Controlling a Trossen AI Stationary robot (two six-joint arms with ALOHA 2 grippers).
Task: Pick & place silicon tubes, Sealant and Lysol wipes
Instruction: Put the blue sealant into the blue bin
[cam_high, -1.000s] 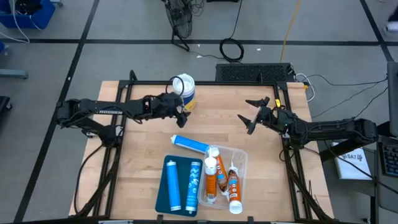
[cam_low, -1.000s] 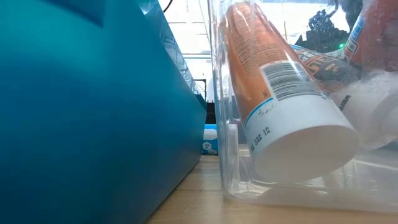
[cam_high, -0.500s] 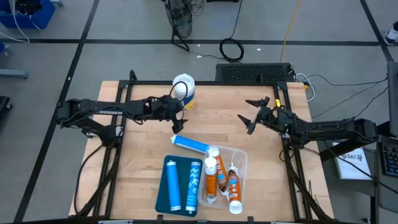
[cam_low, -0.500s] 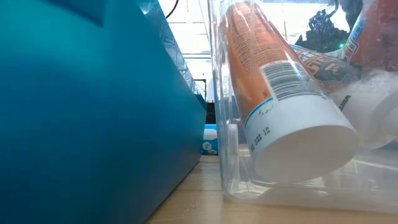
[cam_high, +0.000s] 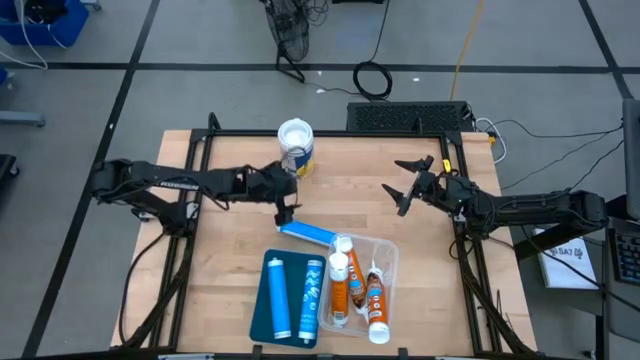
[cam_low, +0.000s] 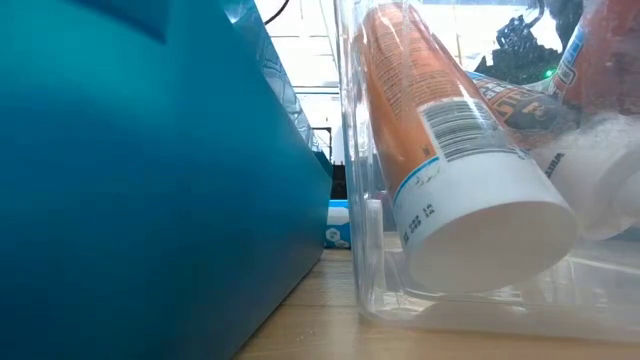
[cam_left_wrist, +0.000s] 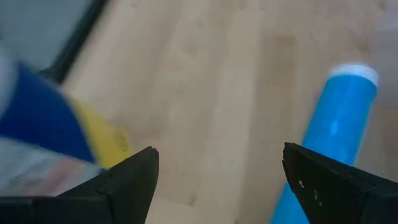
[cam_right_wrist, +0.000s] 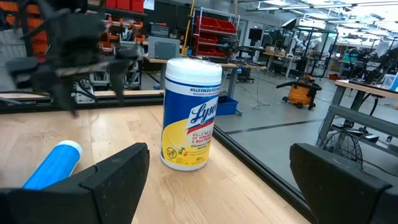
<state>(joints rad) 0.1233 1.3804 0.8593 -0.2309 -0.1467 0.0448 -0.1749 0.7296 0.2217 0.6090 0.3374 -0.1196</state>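
Over the middle of the table, my left gripper (cam_high: 286, 212) is hanging with its jaws spread and nothing between them, right above the near end of the loose blue tube (cam_high: 308, 233) lying flat on the wood. Lysol wipes (cam_high: 296, 146) are standing upright just behind it, near the back edge, apart from the fingers. Right gripper (cam_high: 409, 185) is parked on the other side, well away, jaws wide and empty too.

Closer to me there's a teal tray (cam_high: 260, 312) with two blue tubes (cam_high: 279, 297) lying side by side, and a clear bin (cam_high: 391, 254) next to it with orange tubes (cam_high: 341, 290) in it.

What's hard to see: the low view is basically blocked by the teal tray wall (cam_low: 140, 180) and the clear bin, with an orange tube (cam_low: 440, 150) filling it, so only a bit of the right gripper shows there. Left wrist view is smeared; I only get the blue tube (cam_left_wrist: 333, 124) and a blurry blue-and-yellow edge of the canister.

Table (cam_high: 220, 260) is light wood in a black frame. Grey floor with cables around it, and the right wrist view shows a workshop with benches and red shelving behind the wipes.
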